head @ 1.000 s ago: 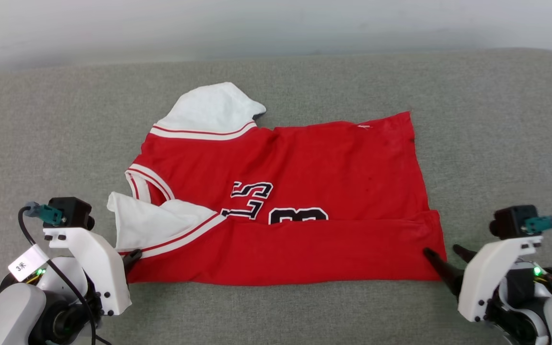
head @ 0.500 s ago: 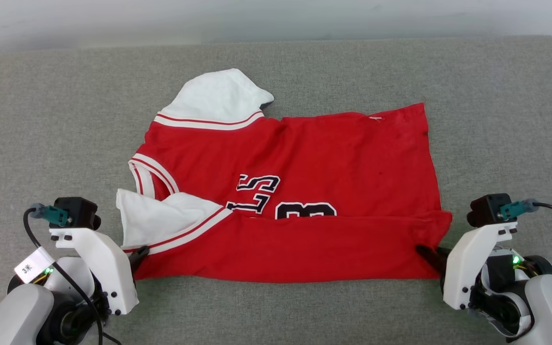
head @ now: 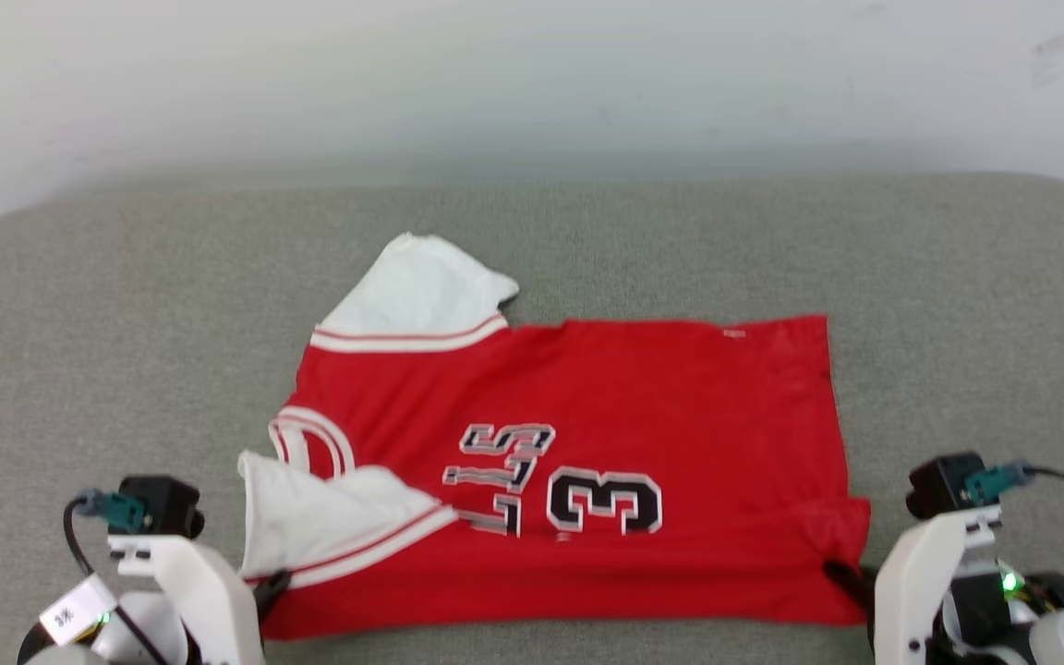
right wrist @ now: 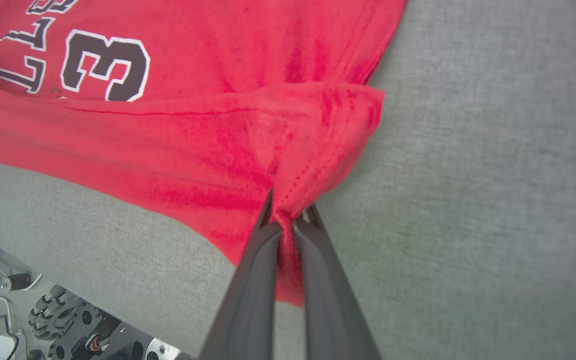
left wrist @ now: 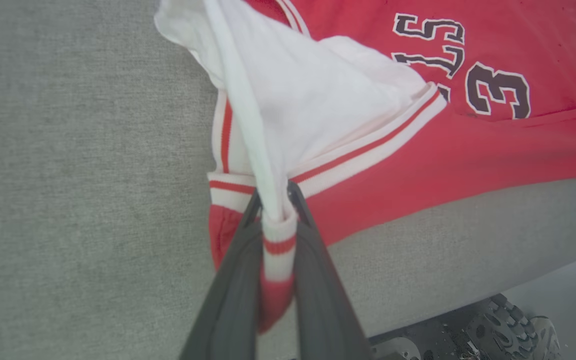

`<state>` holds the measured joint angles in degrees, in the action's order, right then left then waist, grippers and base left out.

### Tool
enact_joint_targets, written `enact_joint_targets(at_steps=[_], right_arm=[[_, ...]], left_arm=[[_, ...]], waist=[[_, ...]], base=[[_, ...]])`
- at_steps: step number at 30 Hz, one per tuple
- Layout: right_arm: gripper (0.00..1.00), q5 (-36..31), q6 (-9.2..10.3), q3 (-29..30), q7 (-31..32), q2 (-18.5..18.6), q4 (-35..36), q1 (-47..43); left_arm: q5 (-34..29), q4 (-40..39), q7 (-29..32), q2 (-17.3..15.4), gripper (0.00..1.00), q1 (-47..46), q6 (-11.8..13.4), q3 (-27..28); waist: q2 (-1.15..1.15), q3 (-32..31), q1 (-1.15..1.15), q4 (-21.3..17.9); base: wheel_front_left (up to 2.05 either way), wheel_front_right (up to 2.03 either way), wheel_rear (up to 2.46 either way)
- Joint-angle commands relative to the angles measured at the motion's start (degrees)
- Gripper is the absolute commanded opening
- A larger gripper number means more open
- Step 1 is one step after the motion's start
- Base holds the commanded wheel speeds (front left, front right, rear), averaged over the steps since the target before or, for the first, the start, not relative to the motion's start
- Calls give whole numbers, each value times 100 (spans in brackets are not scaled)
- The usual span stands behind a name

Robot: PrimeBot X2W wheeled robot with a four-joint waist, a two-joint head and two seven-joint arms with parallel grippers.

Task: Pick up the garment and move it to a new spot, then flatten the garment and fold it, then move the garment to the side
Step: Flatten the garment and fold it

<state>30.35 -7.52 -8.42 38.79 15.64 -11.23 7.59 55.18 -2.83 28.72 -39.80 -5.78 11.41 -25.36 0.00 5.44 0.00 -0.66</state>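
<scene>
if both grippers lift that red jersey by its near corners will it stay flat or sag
Likely floppy: the jersey bunches into thin pleats where the left gripper and right gripper pinch it, so the unsupported middle would probably sag. It looks thin and light: folded layers lie flat. The folded white sleeve may flop open.

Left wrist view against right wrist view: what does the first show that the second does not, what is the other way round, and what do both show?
Left wrist view, not the right: the left gripper shut on the striped sleeve cuff.
Right wrist view, not the left: the right gripper shut on a bunched red hem corner.
Both: the red body of the garment with the digit 3, the grey padded surface, and a wheel of the robot's base below its edge.
</scene>
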Motion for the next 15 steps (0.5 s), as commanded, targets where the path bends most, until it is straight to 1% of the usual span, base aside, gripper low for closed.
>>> enact_joint_targets(at_steps=[1, 3, 8, 11, 15], right_arm=[[0, 43, 7, 48, 43, 29, 102, -176], [0, 115, 7, 116, 113, 13, 256, -427], [0, 23, 7, 349, 349, -135, 698, -1079], [0, 4, 7, 467, 471, -308, 838, -1397], [0, -15, 7, 557, 423, -522, 825, -1580]], left_arm=[[13, -45, -22, -77, 0, 150, 60, 25], [67, -118, -24, -107, 0, 373, 141, 52], [229, -291, -16, -203, 0, 903, 299, 103], [304, -304, -39, -174, 0, 1168, 368, 81], [311, -230, -158, -16, 0, 1307, 360, 18]], waist=[[0, -188, 0, 17], [0, -293, 0, 30], [0, -460, 0, 60], [0, -498, 0, 59], [0, -468, 0, 35]], base=[[0, 0, 0], [0, 0, 0], [0, 0, 0], [0, 0, 0], [0, 0, 0]])
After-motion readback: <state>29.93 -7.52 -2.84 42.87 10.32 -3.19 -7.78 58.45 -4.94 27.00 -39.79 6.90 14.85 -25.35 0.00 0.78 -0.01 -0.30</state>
